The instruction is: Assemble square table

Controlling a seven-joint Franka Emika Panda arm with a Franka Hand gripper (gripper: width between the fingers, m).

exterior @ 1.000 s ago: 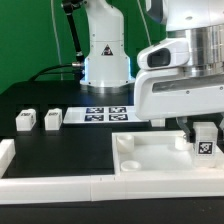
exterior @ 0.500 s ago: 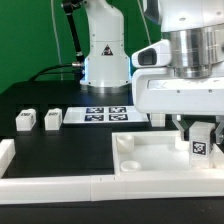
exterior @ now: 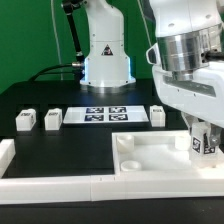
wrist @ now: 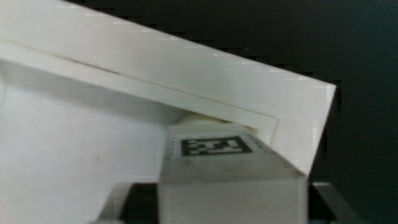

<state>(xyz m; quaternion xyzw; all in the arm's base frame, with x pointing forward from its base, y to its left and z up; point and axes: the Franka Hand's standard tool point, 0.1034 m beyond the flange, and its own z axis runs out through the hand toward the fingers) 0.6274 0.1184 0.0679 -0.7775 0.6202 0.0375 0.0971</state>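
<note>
**Leg block pinched above the tabletop's corner**

The tabletop slab (exterior: pixel 160 155) lies at the near edge of the black table (exterior: pixel 70 145), toward the exterior view's right. It is smooth, matte white plastic, flat inside a raised rim, with a round socket sunk near its visible corner. In the wrist view the slab (wrist: pixel 89 140) shows as a plain white plane ending in a sharp corner, with a thin stepped ridge running along its edge.

Directly over the slab's far right part, the gripper (exterior: pixel 203 140) is closed onto the held leg block (exterior: pixel 205 146), a small white squared block with a black-and-white tag on its face. The wrist view shows that block (wrist: pixel 222 165) upright between the jaws, just beside the rimmed corner. Whether it touches the slab cannot be told.

Three loose leg blocks stand further back on the table: two close together (exterior: pixel 25 121) (exterior: pixel 52 119) on the exterior view's left, and one (exterior: pixel 157 114) just right of the marker board (exterior: pixel 105 115), a thin flat sheet printed with square tags.

Long white border rails (exterior: pixel 50 186) with boxy profiles frame the near edge and left side. The arm's base (exterior: pixel 105 60), glossy and rounded, stands behind.
</note>
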